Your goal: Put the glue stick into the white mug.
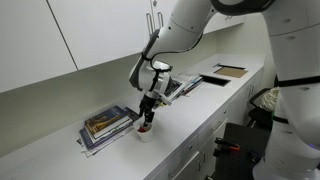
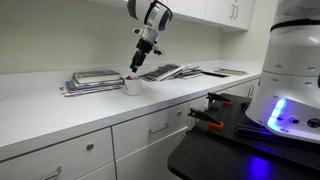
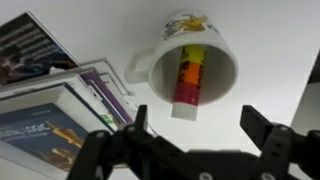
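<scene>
Exterior view, gripper: your gripper hangs right above the white mug on the counter; it is too small here to tell how its jaws stand.
Exterior view, mug: the white mug sits just beside the stack of books, under your gripper.
Wrist view, gripper: your gripper is spread wide and pinches nothing.
Wrist view, glue stick: the glue stick stands inside the white mug. Its pale end pokes past the rim, clear of both fingers.
</scene>
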